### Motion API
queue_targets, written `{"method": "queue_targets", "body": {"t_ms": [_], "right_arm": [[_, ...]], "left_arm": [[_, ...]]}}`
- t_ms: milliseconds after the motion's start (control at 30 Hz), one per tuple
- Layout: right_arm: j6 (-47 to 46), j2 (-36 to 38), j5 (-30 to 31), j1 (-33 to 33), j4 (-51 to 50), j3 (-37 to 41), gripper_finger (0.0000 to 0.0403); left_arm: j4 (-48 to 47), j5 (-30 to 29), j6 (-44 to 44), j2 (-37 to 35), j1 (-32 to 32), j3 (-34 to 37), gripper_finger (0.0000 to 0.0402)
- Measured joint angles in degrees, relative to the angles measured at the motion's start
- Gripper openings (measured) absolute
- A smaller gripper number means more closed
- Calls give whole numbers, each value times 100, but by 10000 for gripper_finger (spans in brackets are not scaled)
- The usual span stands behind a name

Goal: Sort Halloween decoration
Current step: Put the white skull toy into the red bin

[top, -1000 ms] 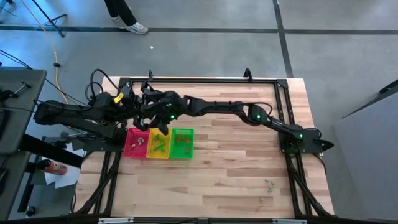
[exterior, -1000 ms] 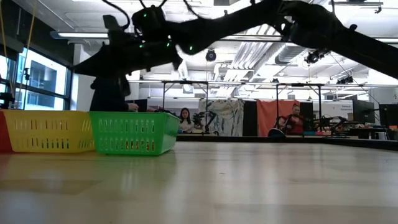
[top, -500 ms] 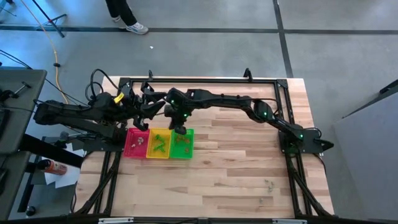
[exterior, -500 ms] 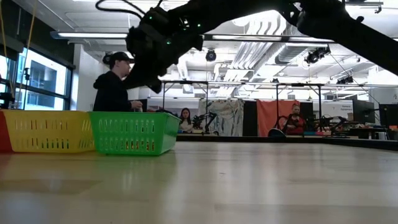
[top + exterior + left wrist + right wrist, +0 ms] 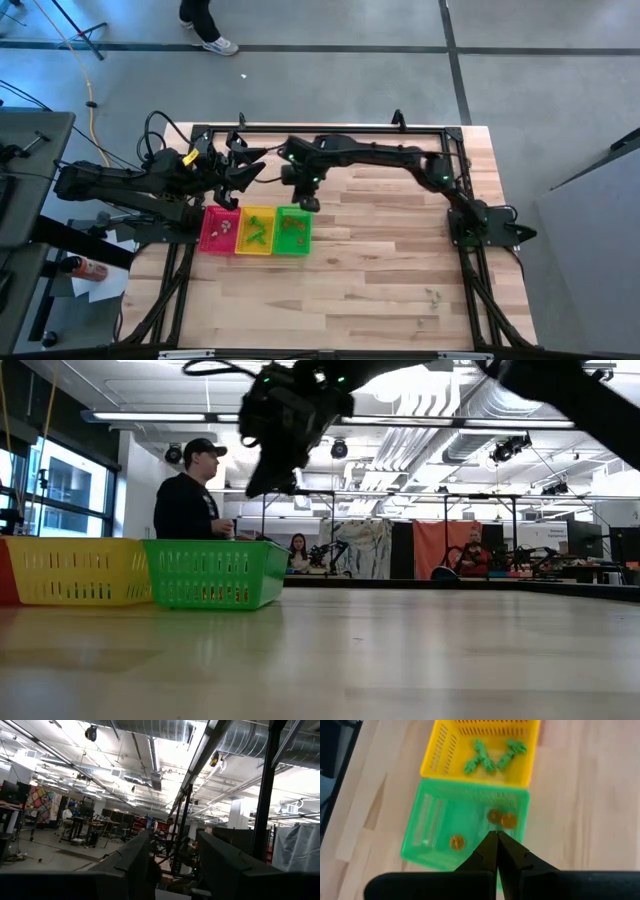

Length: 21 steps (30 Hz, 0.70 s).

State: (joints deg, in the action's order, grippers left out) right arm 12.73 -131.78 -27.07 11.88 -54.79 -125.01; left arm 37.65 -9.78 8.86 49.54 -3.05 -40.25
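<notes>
Green trinkets (image 5: 492, 756) lie in the yellow tray (image 5: 436, 756) and orange ones (image 5: 501, 817) on the floor of the green tray (image 5: 422, 827). A pale trinket (image 5: 226, 227) lies in the red tray (image 5: 212, 238). A few loose green trinkets (image 5: 432, 295) rest on the table near its front right. My right gripper (image 5: 496, 845) hangs shut and empty above the green tray's far right corner (image 5: 308, 203), pointing steeply down. My left gripper (image 5: 172, 865) stands open and empty, raised and tilted upward behind the trays (image 5: 243, 171).
The three trays stand side by side at the table's left middle, seen from the side in the low view as green (image 5: 215, 573) and yellow (image 5: 75, 570). A black frame (image 5: 330, 128) rims the table. A person (image 5: 190, 500) stands beyond it. Bare wood spreads to the right and front.
My right gripper, staying shut, has travelled from over the yellow tray toward the table's right edge, to above the green tray's far right corner, rising a little and tipping its fingers more steeply downward. The trays and trinkets have stayed where they were.
</notes>
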Motion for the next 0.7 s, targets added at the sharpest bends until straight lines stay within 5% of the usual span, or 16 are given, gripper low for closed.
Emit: {"method": "queue_targets", "body": {"t_ms": [400,700], "right_arm": [[-1951,3949,1139,-117,3348,5611,0],[-3289,6778,2784,-1006,4119,7437,0]], "left_arm": [[-7,0,-2,0,0,0,159],[-318,0,-6,0,0,0,159]]}}
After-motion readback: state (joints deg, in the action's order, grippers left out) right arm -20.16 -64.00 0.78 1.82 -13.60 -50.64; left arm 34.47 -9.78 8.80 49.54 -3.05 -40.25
